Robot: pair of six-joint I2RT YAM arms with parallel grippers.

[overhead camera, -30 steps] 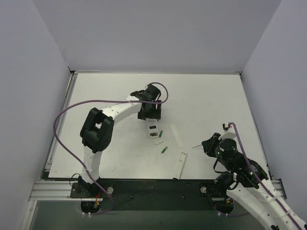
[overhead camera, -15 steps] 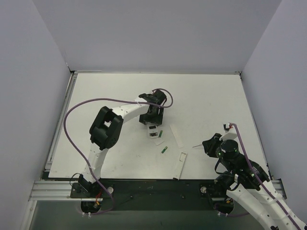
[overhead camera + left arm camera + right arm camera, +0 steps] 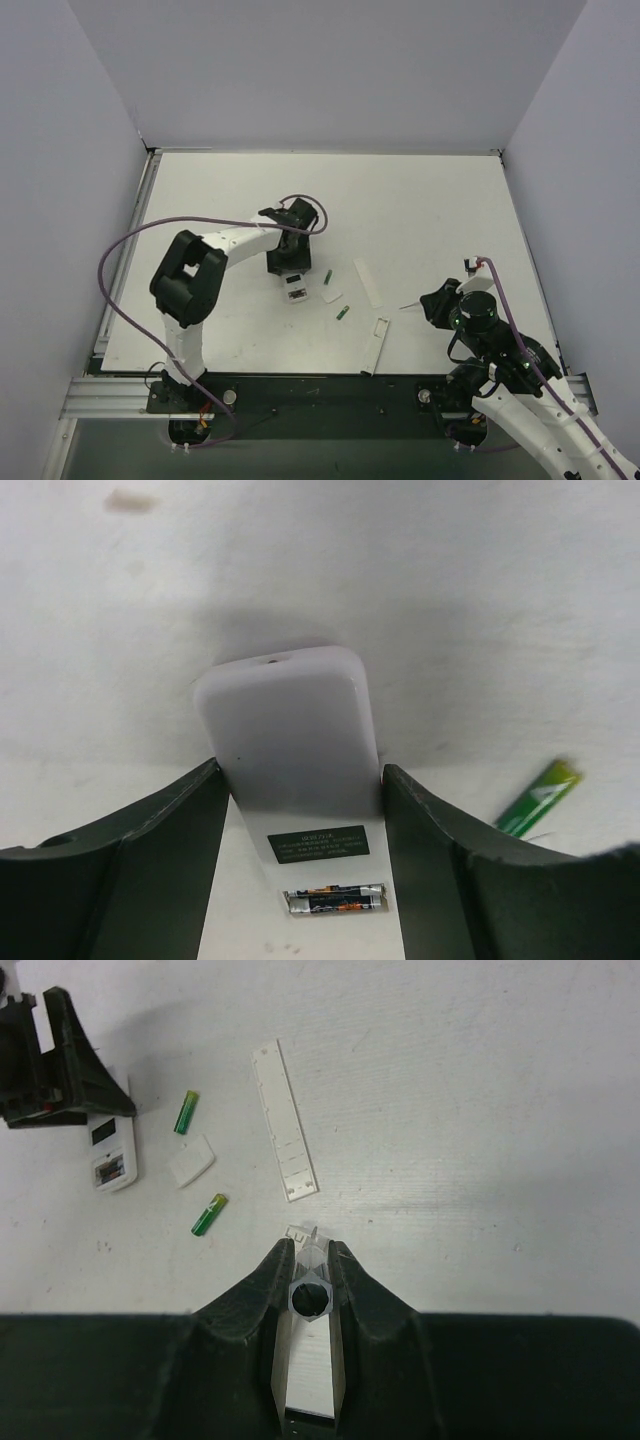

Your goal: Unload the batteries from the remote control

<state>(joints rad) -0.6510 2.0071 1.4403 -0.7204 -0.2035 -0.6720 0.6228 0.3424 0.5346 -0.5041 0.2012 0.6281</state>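
Left arm: bent sharply at the elbow, reaching to frame centre in the top view, left gripper (image 3: 283,260) pointed down over the small remote (image 3: 295,290) on the tabletop (image 3: 430,200). Jaws flanking both long sides of the remote; clenched or merely alongside, cannot tell. Right gripper (image 3: 309,1248): raised at lower right, jaws clenched. Left wrist view only: dark battery (image 3: 335,899) seated in the remote's compartment. Right wrist view, upper left: green battery (image 3: 186,1112) above a white cover piece (image 3: 192,1161), second green battery (image 3: 209,1214) below it.
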